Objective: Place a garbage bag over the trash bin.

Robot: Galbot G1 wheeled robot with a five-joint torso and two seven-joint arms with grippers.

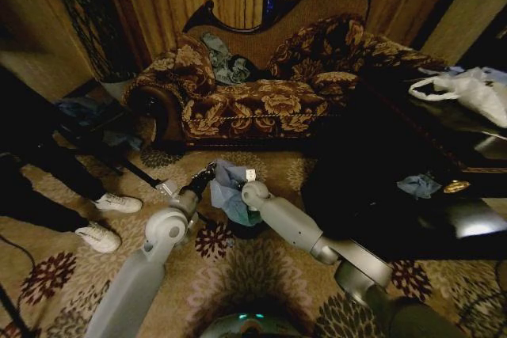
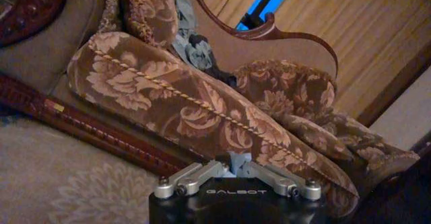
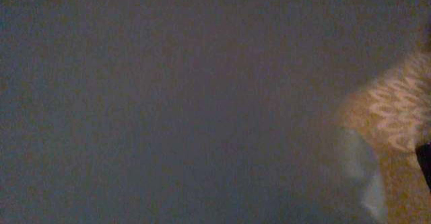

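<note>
the garbage bag (image 1: 230,189) — thin, glossy blue-grey film, crumpled — hangs lengthwise downward over the small black trash bin (image 1: 247,229) on the flowered carpet (image 1: 261,275), before the brocade sofa (image 1: 261,93). the left gripper (image 1: 209,172) pinches its upper edge; the right gripper (image 1: 249,187) touches it — grip hidden, cannot tell.

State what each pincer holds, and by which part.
The left pincer pinches the garbage bag by its upper edge. The right pincer's hold cannot be told.

Floor: patterned floral carpet (image 1: 261,275) | on it: trash bin (image 1: 247,229), sofa (image 1: 261,104), dark low table (image 1: 412,187).
</note>
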